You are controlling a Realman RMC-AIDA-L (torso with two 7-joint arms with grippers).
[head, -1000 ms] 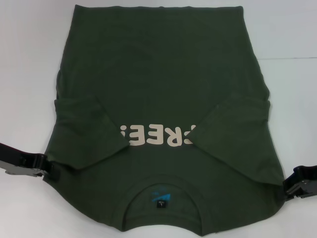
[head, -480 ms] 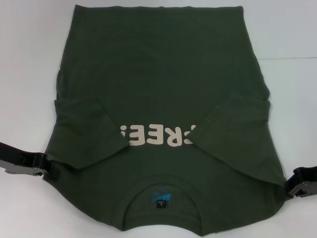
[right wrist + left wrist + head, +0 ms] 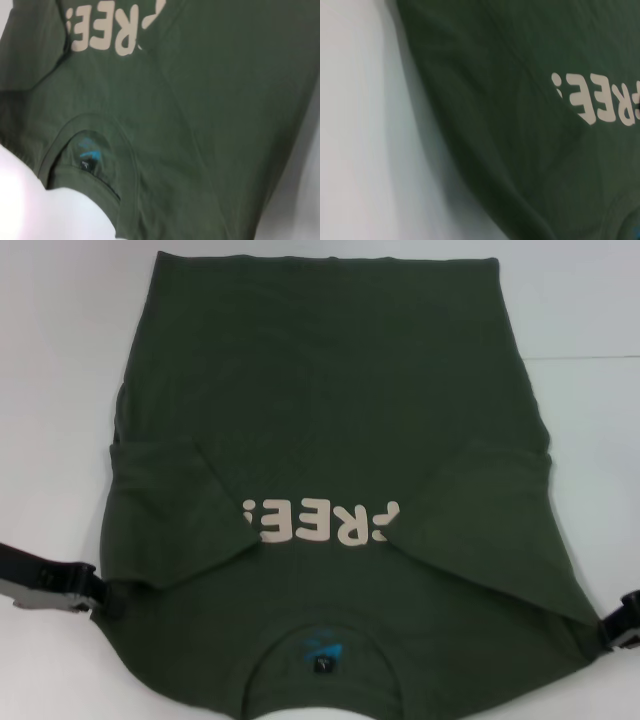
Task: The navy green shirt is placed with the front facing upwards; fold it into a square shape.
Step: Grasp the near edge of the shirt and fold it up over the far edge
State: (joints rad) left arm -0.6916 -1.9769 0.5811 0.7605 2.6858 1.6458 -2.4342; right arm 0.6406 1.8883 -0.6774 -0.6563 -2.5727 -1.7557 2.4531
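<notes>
Navy green shirt (image 3: 330, 440) lies front-up on the white bench (image 3: 60, 360), both sleeves folded inward. Left gripper (image 3: 95, 590) and right gripper (image 3: 612, 628) sit at the shoulders; jaws: closed on the cloth. Your next move: pull shoulders away from hem.

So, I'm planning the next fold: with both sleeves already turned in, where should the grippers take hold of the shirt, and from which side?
Probably at the two shoulder corners of the navy green shirt, beside the collar. The left gripper and right gripper already hold those outer edges, coming in sideways from each flank. The cloth lies flat with free edges there, and the far hem gives a straight line to fold towards.
</notes>
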